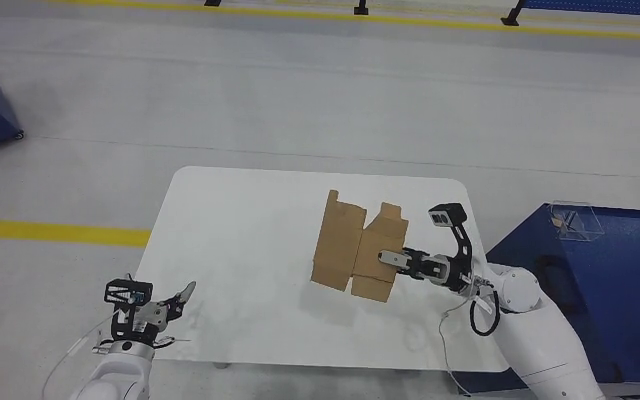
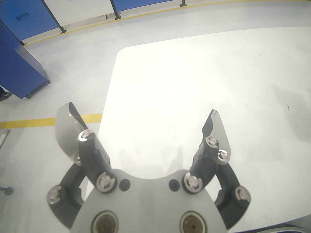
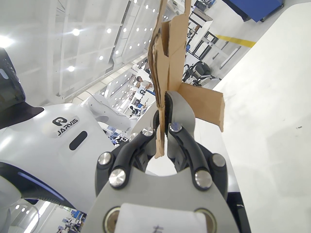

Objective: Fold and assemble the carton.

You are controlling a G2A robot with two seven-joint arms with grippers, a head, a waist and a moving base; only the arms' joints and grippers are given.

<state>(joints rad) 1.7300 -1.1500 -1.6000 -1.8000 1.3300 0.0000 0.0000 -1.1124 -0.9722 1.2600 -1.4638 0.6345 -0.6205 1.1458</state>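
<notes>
The right gripper (image 1: 388, 258) pinches one edge of the flattened brown corrugated carton (image 1: 345, 243); the left gripper (image 2: 142, 109) is spread, well apart.

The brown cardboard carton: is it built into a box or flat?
Flat, not built: the brown cardboard carton is just pressed-together layers pinched in the right pincer.

The carton (image 1: 355, 245) was a flattened brown corrugated blank, unassembled, with notched flaps at its far end. It lay roughly level over the right half of the white surface (image 1: 250, 220). The right gripper's (image 1: 390, 258) jaws pinched its near edge, and one flap bent outward.
</notes>
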